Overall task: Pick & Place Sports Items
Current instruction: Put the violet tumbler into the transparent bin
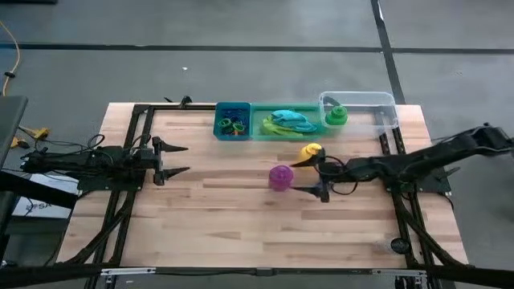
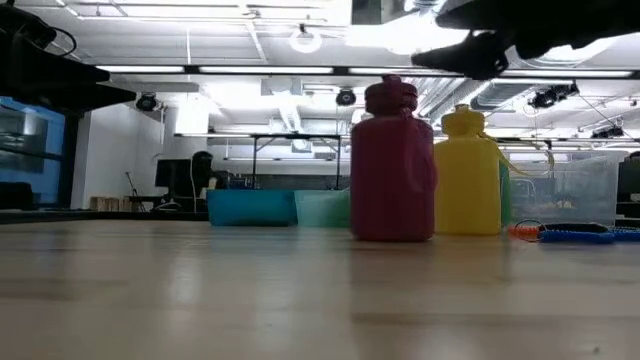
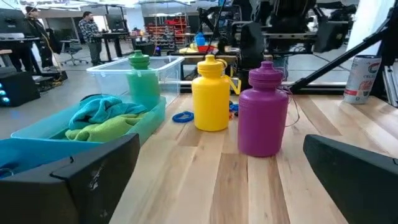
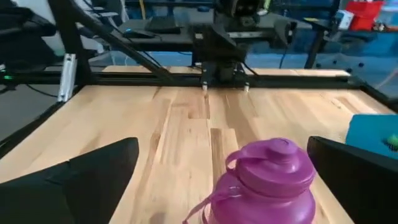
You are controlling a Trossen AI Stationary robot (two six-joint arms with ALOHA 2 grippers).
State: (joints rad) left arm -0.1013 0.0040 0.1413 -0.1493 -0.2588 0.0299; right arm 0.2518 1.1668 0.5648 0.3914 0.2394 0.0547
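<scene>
Right end effector (image 1: 308, 177) spread wide beside purple bottle (image 1: 280, 177).

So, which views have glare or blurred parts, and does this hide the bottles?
Low view: bright ceiling lights glare above the purple bottle and yellow bottle, which look dark against them but stay readable. Left wrist view: the near dark fingers are soft, the bottles sharp. Right wrist view: the purple bottle sits very close and cut off at the picture's edge. High view: even light, no strong shadows.
</scene>
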